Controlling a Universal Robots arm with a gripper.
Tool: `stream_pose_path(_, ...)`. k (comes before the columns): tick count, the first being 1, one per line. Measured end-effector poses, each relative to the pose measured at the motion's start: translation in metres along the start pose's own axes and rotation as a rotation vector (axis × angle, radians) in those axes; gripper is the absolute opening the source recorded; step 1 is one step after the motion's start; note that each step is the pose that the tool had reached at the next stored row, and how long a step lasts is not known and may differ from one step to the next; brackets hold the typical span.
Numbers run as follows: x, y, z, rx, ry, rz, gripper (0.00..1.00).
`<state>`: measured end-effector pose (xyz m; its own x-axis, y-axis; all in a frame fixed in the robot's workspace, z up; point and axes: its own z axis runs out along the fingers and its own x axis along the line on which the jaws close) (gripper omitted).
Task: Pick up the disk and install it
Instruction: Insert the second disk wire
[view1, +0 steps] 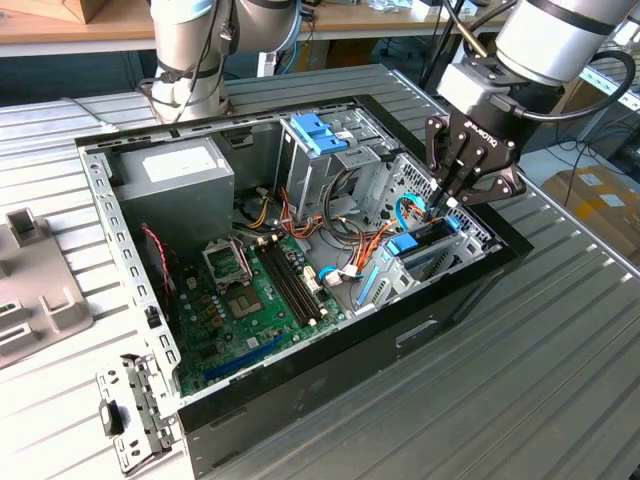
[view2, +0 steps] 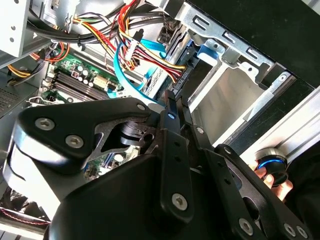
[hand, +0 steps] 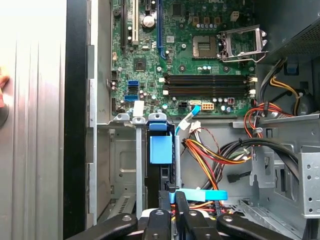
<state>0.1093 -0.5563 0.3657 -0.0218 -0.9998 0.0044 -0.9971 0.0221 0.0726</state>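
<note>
My black jaws (view1: 447, 196) are pressed together over the open grey metal computer case (view1: 150, 330); the disk (hand: 161, 150), a grey drive with bright blue rails, stands on edge in its bay directly beneath them; insertion looks largely done; final seating unconfirmed.

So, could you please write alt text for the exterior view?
A robot gripper reaches into an open computer case at the exterior view's right, at a blue-railed disk standing on edge in its bay. The motherboard lies exposed.
</note>
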Motion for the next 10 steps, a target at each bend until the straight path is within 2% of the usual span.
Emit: stream_pose_path(10, 0.0006, -0.0003, 0.0042, 0.0, -0.0001, 0.0, 0.16)
